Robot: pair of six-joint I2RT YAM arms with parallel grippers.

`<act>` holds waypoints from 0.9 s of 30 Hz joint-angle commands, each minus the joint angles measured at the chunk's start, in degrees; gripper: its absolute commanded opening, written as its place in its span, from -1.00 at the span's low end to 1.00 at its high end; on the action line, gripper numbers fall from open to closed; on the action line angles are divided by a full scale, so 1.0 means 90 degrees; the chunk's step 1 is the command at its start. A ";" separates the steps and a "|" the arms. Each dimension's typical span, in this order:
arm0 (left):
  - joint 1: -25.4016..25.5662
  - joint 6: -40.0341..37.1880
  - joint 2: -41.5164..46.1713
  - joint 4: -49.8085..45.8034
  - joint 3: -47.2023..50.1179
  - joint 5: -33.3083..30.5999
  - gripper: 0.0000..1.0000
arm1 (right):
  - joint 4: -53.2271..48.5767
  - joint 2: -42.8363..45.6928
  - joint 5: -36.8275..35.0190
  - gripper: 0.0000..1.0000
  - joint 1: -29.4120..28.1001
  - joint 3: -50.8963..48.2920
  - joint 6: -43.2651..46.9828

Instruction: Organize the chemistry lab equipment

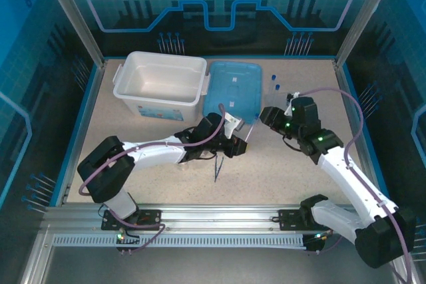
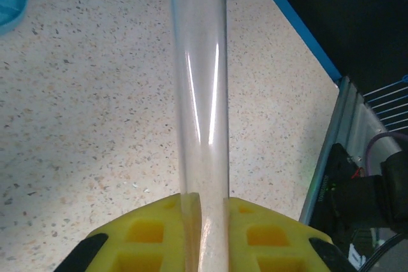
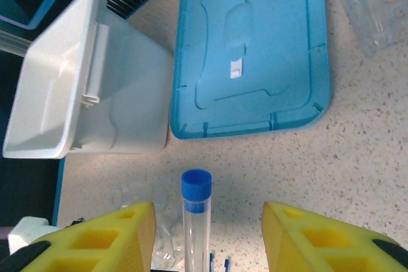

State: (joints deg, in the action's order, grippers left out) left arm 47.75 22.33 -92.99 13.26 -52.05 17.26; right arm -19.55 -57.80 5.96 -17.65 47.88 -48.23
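Above the worktop [image 2: 76,93], the left pincer [image 2: 204,240] clamps a clear tube [image 2: 201,93]; the right pincer [image 3: 209,221] stands wide open around its capped end. Centre the tube between both pads [image 3: 127,237] before closing; the white tub [image 1: 160,88] waits beyond.

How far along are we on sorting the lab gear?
Nothing stowed yet: the white tub looks empty. In hand: the left tool is shut on a clear tube, with the right tool open beside it. Remaining: the tweezers and two more blue-capped tubes by the lid lie on the table.
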 commanded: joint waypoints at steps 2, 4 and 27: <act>-0.0029 -0.0827 0.0293 -0.0421 -0.0225 -0.0237 -0.83 | -0.0630 -0.0493 0.1695 0.00 0.0511 0.0574 0.0730; -0.0034 -0.0972 0.0320 -0.0491 -0.0222 -0.0269 -0.82 | -0.0611 -0.0676 0.2232 0.01 0.0681 0.0653 0.0838; 0.0021 -0.1580 0.0350 -0.0502 -0.0119 -0.0009 -0.79 | -0.0285 -0.1385 0.3146 -0.21 0.0740 0.0599 0.1093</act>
State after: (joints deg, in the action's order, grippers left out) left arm 47.75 10.15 -91.24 9.19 -52.36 15.46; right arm -23.57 -69.45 31.83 -11.79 53.34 -38.94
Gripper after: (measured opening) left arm 0.155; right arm 0.402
